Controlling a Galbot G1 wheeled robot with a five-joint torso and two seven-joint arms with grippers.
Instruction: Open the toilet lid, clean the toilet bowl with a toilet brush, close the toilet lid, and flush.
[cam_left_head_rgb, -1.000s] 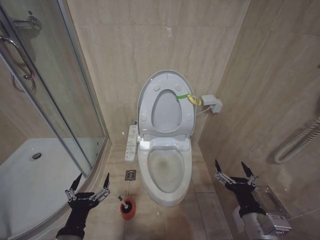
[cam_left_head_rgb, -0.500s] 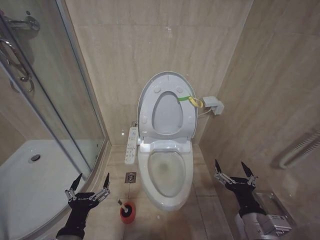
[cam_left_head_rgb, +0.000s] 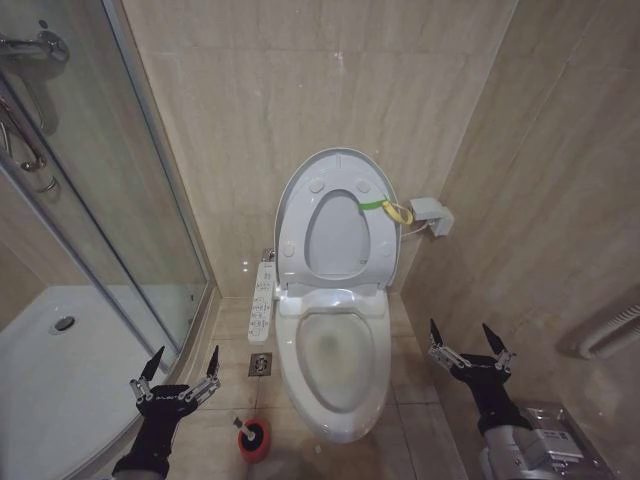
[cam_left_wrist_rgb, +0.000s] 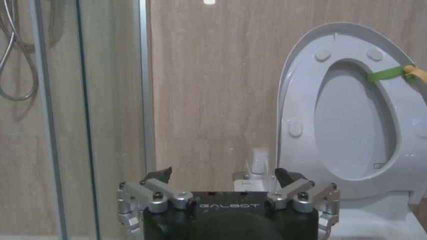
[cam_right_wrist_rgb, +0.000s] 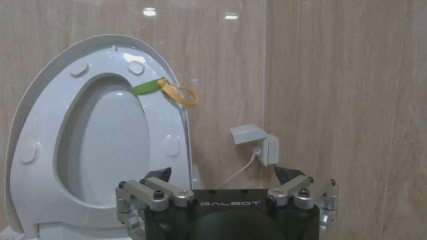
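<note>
The toilet lid (cam_left_head_rgb: 336, 238) stands raised against the back wall, with the ring seat (cam_left_head_rgb: 297, 215) folded up in front of it and a yellow-green band (cam_left_head_rgb: 384, 207) at its edge. Below it the white toilet bowl (cam_left_head_rgb: 336, 360) lies uncovered. The toilet brush (cam_left_head_rgb: 251, 436) stands in its red holder on the floor, left of the bowl. My left gripper (cam_left_head_rgb: 180, 371) hovers open just above and left of the brush. My right gripper (cam_left_head_rgb: 470, 346) hangs open to the right of the bowl. Both wrist views face the raised lid (cam_left_wrist_rgb: 353, 130) (cam_right_wrist_rgb: 110, 140) past the open left gripper (cam_left_wrist_rgb: 223, 175) and right gripper (cam_right_wrist_rgb: 222, 174).
A long white remote panel (cam_left_head_rgb: 263, 295) hangs beside the bowl, with a floor drain (cam_left_head_rgb: 259, 364) below it. The glass shower enclosure (cam_left_head_rgb: 110, 200) and white shower tray (cam_left_head_rgb: 50, 380) fill the left. A wall box with a cable (cam_left_head_rgb: 432, 215) sits right of the lid.
The whole head view has shifted, so the toilet and brush sit lower in the picture: the camera moved. Both grippers stay open in the same pose.
</note>
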